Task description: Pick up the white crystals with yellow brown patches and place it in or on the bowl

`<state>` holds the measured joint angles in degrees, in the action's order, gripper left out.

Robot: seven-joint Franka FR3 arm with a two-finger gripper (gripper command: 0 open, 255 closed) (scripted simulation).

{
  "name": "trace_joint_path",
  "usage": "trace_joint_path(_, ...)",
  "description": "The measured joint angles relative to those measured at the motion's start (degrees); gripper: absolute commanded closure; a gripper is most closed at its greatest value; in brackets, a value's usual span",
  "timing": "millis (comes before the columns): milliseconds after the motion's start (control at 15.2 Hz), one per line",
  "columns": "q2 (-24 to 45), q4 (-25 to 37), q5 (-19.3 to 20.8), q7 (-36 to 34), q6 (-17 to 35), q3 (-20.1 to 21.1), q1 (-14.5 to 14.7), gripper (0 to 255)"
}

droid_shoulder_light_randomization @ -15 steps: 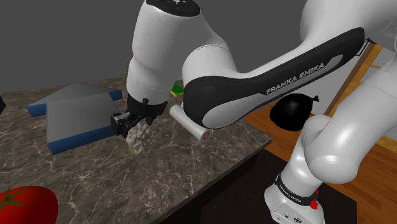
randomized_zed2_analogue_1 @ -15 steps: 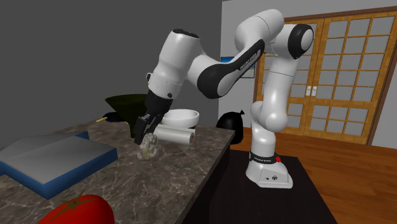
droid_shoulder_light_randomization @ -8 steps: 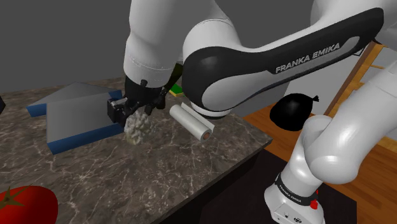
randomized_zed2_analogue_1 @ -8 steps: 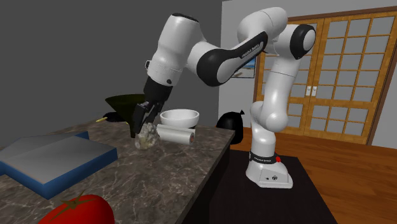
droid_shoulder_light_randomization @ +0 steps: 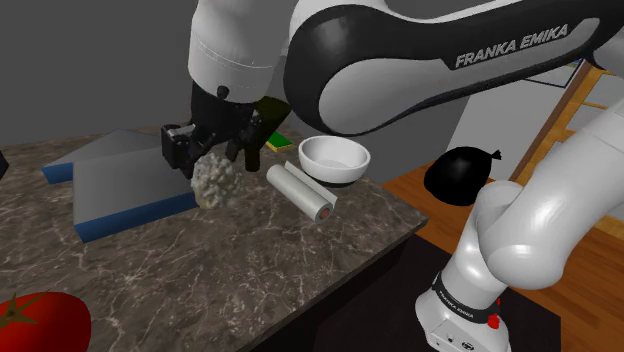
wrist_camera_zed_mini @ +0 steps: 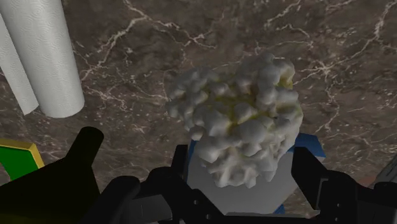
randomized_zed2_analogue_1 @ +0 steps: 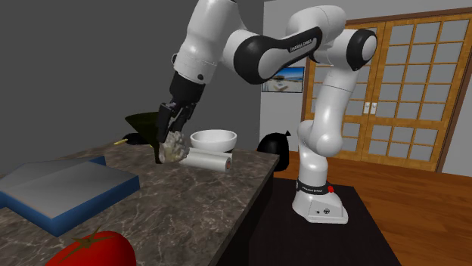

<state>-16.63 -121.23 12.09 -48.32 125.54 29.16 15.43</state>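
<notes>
A lumpy white crystal cluster with yellow-brown patches (droid_shoulder_light_randomization: 216, 181) (randomized_zed2_analogue_1: 174, 149) (wrist_camera_zed_mini: 238, 121) hangs above the dark marble counter (droid_shoulder_light_randomization: 250, 260), off its surface. My gripper (droid_shoulder_light_randomization: 213, 162) (randomized_zed2_analogue_1: 170, 137) (wrist_camera_zed_mini: 245, 173) is shut on it, and in the wrist view the black fingers (wrist_camera_zed_mini: 181, 168) clasp its lower sides. The white bowl (droid_shoulder_light_randomization: 335, 158) (randomized_zed2_analogue_1: 212, 139) stands on the counter to the shoulder view's right of the cluster. A white roll (droid_shoulder_light_randomization: 300, 192) (randomized_zed2_analogue_1: 206, 160) (wrist_camera_zed_mini: 48, 57) lies between the cluster and the bowl.
A flat blue-edged grey slab (droid_shoulder_light_randomization: 120, 175) (randomized_zed2_analogue_1: 64, 189) lies behind the gripper. A red tomato (droid_shoulder_light_randomization: 40, 322) (randomized_zed2_analogue_1: 94, 249) sits at the counter's near corner. A dark green bowl-like object (randomized_zed2_analogue_1: 147, 123) stands to the left of the white bowl. A black bag (droid_shoulder_light_randomization: 462, 175) sits on the floor past the counter's edge.
The gripper has risen with the crystal cluster, lifting it clear of the counter. The arm's rise has uncovered the white bowl in the shoulder view.
</notes>
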Motion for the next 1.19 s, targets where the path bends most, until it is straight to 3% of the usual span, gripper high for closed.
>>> trace_joint_path(330, -0.84, 2.20, -0.94, 1.79, -2.72, -0.88, 0.05, 255)
trace_joint_path(792, -9.93, -5.52, -5.23, 12.69, -1.98, -9.73, 0.28, 255)
trace_joint_path(1188, -16.41, -11.08, -6.54, 21.78, -1.81, -17.62, -0.10, 255)
